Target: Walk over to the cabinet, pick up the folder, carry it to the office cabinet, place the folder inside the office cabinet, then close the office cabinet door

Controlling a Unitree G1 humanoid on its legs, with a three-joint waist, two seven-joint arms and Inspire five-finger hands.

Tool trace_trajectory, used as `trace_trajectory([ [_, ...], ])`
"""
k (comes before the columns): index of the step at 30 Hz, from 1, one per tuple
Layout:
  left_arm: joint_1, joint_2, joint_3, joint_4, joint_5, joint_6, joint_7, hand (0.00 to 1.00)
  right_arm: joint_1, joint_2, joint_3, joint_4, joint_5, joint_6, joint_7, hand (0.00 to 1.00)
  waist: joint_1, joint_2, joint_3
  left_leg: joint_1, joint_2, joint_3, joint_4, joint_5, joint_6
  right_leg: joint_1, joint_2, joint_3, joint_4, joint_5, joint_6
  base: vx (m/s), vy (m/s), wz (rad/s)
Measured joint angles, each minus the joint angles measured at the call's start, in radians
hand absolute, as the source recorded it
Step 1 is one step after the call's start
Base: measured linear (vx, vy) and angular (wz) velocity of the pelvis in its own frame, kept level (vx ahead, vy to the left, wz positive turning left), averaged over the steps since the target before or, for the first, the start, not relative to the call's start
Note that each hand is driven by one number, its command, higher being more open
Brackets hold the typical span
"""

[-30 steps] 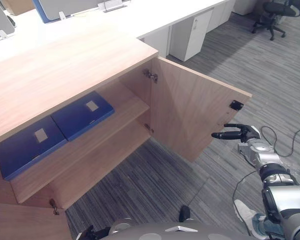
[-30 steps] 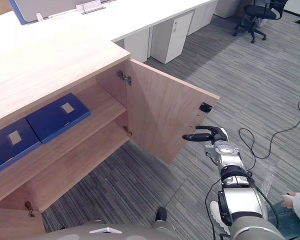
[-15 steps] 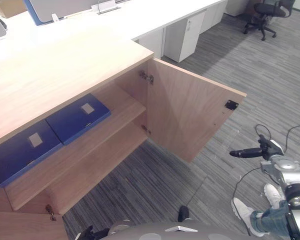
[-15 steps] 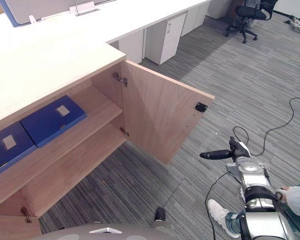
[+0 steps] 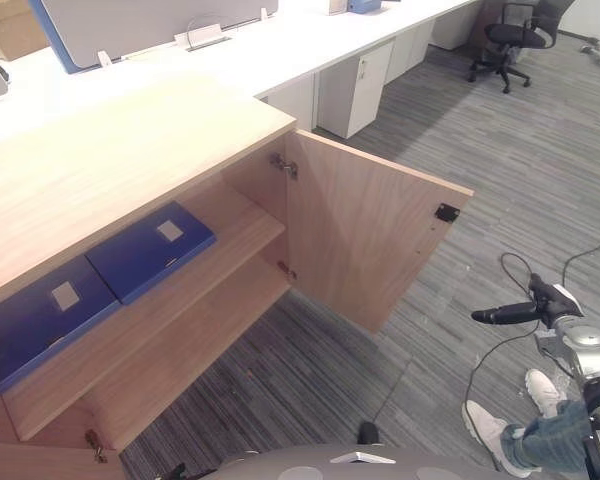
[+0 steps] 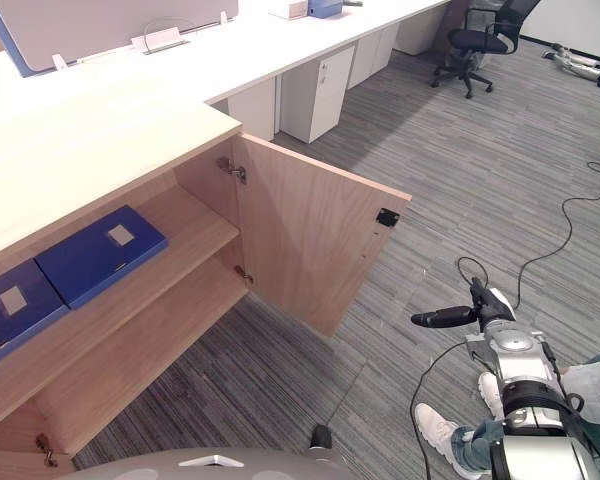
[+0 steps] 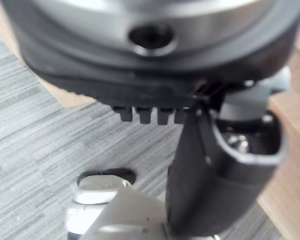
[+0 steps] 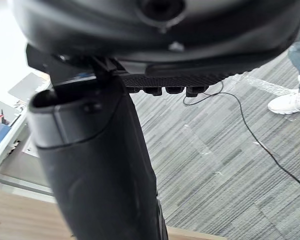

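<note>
Blue folder point(image 5: 150, 250) lies flat on the upper shelf of the office cabinet point(image 5: 130, 150) in the left eye view, a pale label on its cover. A second blue folder point(image 5: 40, 320) lies just beside it. The cabinet door point(image 5: 370, 240) stands open. The right hand point(image 5: 545, 305) hangs over the carpet, well apart from the door, fingers straight and empty.

The right eye view adds a person's white shoe point(image 6: 438, 425) below that hand.

The left wrist view shows the left hand point(image 7: 215, 165) above carpet and a wood edge. It is open.

The right wrist view has the thumb point(image 8: 105, 165) close up.
</note>
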State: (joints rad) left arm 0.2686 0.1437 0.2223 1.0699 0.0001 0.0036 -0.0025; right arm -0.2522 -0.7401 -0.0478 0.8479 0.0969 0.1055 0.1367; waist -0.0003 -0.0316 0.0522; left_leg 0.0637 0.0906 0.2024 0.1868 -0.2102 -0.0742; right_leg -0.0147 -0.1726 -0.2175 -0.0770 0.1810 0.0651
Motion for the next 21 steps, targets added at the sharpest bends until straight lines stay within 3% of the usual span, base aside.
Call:
trace_trajectory([
  [5,0.0,-0.003,-0.002,-0.002,0.001,-0.004,0.0,1.0,-0.033,0.017,0.013,0.001,0.042,-0.014,-0.034,1.0,0.022,-0.001,-0.002,-0.002,-0.001,-0.007,-0.001,0.002,0.001,0.002,-0.001,-0.009,0.0,0.0,0.0,-0.04,-0.006,0.04],
  [12,0.007,-0.007,-0.003,-0.02,0.001,-0.007,0.01,1.0,-0.151,0.123,0.015,0.013,0.15,-0.032,-0.104,1.0,0.034,-0.006,0.0,-0.004,-0.013,-0.037,-0.016,0.019,0.005,0.011,-0.013,-0.037,0.0,0.0,0.0,-0.05,-0.004,0.13],
  [15,0.009,-0.008,-0.001,-0.022,0.001,-0.011,0.014,1.0,-0.189,0.166,0.015,0.023,0.225,-0.045,-0.129,1.0,0.055,-0.009,-0.001,-0.007,-0.013,-0.049,-0.017,0.02,0.004,0.016,-0.013,-0.047,0.0,0.0,0.0,-0.05,-0.005,0.1],
  [21,0.016,0.002,0.003,-0.022,-0.002,-0.02,0.02,1.0,-0.231,0.207,0.023,0.052,0.319,-0.056,-0.152,1.0,0.061,-0.028,0.01,-0.015,-0.014,-0.056,-0.016,0.022,0.004,0.015,-0.014,-0.052,0.0,0.0,-0.001,-0.04,-0.004,0.04],
])
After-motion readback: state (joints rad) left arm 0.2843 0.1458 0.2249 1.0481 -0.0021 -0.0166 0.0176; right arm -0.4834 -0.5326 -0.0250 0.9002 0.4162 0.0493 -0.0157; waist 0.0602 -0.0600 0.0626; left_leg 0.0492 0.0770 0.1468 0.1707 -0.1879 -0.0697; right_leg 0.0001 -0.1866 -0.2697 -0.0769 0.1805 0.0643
